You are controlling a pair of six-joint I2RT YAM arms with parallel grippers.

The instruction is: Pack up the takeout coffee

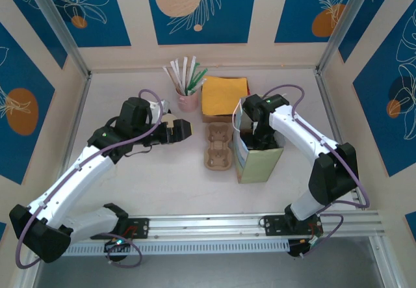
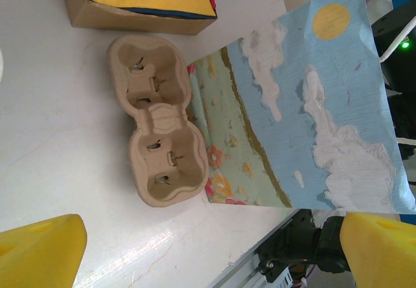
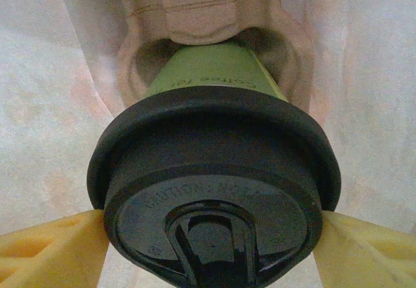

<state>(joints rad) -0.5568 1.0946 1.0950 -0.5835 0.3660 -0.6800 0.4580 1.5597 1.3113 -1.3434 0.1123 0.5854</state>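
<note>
The takeout coffee (image 3: 211, 164), an olive-green cup with a black lid, stands in a pocket of a cardboard cup carrier (image 3: 208, 8) inside the paper bag (image 1: 260, 164). My right gripper (image 3: 211, 229) is down in the bag, and its yellow fingers (image 3: 52, 249) press on both sides of the lid. In the top view the right gripper (image 1: 259, 132) reaches into the bag's open top. My left gripper (image 1: 182, 130) hovers open just left of an empty carrier (image 1: 219, 147) on the table, nothing between its yellow fingers (image 2: 39, 252).
The empty carrier (image 2: 158, 119) lies against the bag's printed side (image 2: 312, 106). Behind them stand a box of yellow napkins (image 1: 224, 97) and a pink cup of straws (image 1: 188, 98). A metal rail (image 1: 214, 223) runs along the near edge.
</note>
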